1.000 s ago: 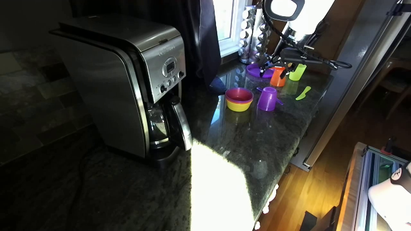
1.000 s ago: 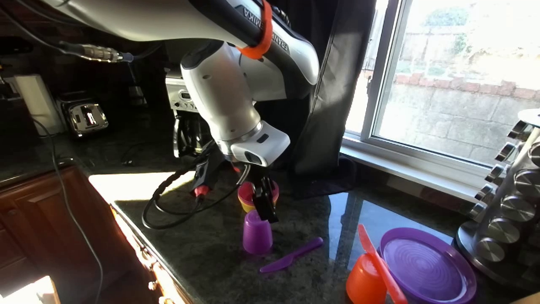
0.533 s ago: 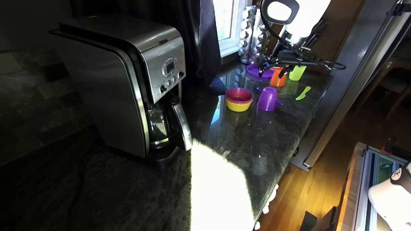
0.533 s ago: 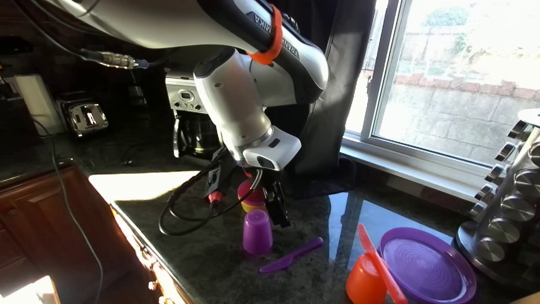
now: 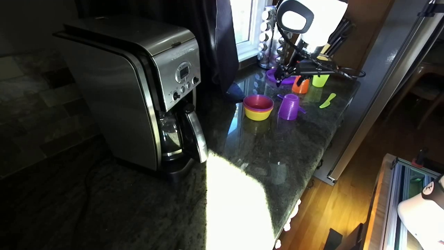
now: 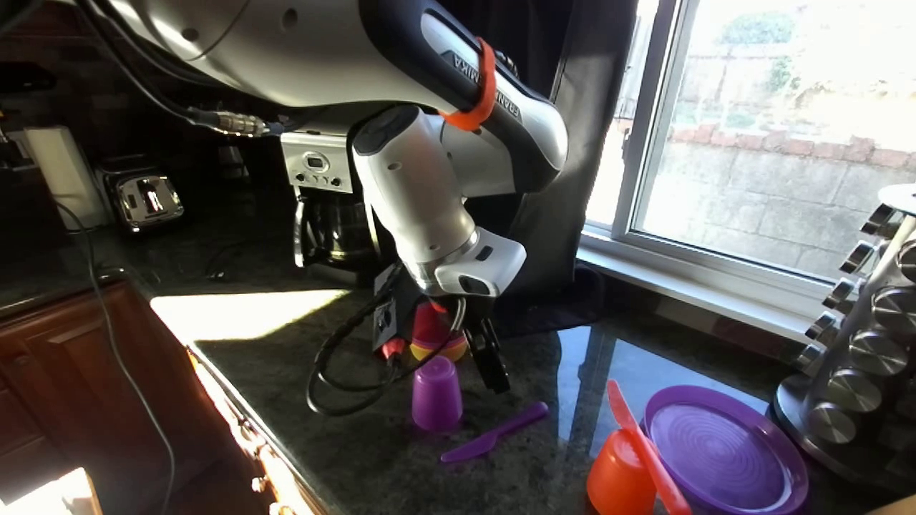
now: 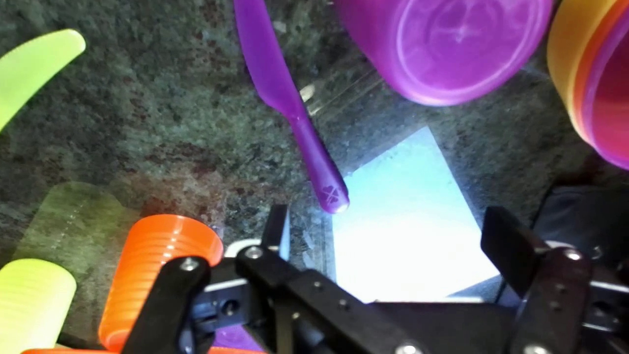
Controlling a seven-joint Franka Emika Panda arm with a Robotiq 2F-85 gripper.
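The robot's gripper [image 7: 388,228] has just shifted toward the window [image 6: 773,157] and a little lower, its 2 black fingers spread wide with nothing held between them. The dishes lie unmoved. That seems to make the purple knife [image 7: 295,108] the nearest thing: it lies flat and untouched on the dark stone counter [image 6: 358,458], its handle end in line with the fingers' gap in the wrist view. Its blade points toward the counter's front edge, which I see well apart from the gripper. Room is tighter beside the blade, where an upside-down purple cup [image 6: 437,395] stands, with stacked bowls [image 5: 258,108] beyond. Toward the spice rack [image 6: 866,357], a stretch of counter separates the knife from an upside-down orange cup [image 6: 619,479], an orange knife [image 6: 645,454] crossing it, and a purple plate [image 6: 723,447].
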